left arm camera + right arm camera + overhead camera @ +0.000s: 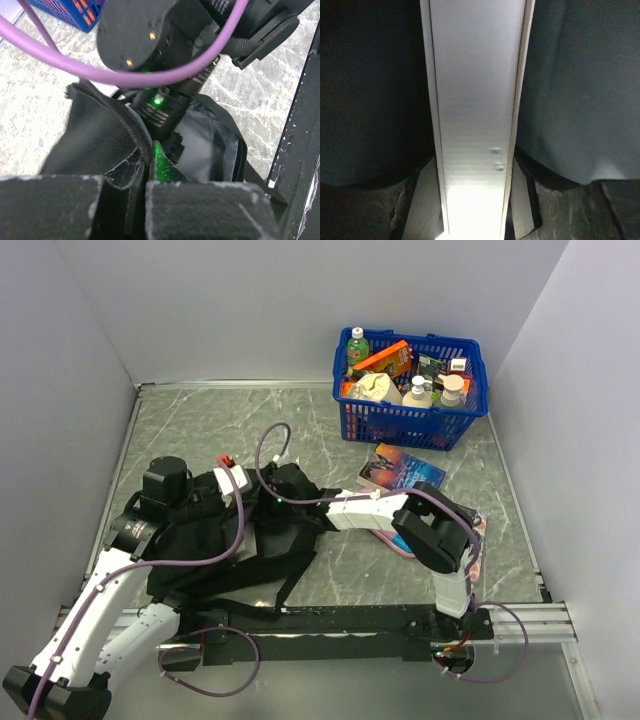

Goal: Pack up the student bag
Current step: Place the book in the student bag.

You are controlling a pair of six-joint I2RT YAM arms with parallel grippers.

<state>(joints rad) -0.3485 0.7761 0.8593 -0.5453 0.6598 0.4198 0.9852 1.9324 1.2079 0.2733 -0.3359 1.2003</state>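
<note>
The student bag (215,540), a black backpack with loose straps, lies on the table's left half, its mouth held up. My left gripper (145,186) is shut on the rim of the mouth (131,131), with the grey lining (205,150) showing inside. The right arm (360,510) reaches across into the opening, and its wrist (165,105) fills the mouth in the left wrist view. My right gripper (472,210) is deep inside the bag, opening around a thick white book (475,100) seen edge-on between dark fabric walls (370,100).
A blue plastic basket (465,420) of groceries stands at the back right. A colourful book (400,468) lies in front of it, and another flat item (478,530) lies under the right arm's elbow. Walls enclose the table on three sides.
</note>
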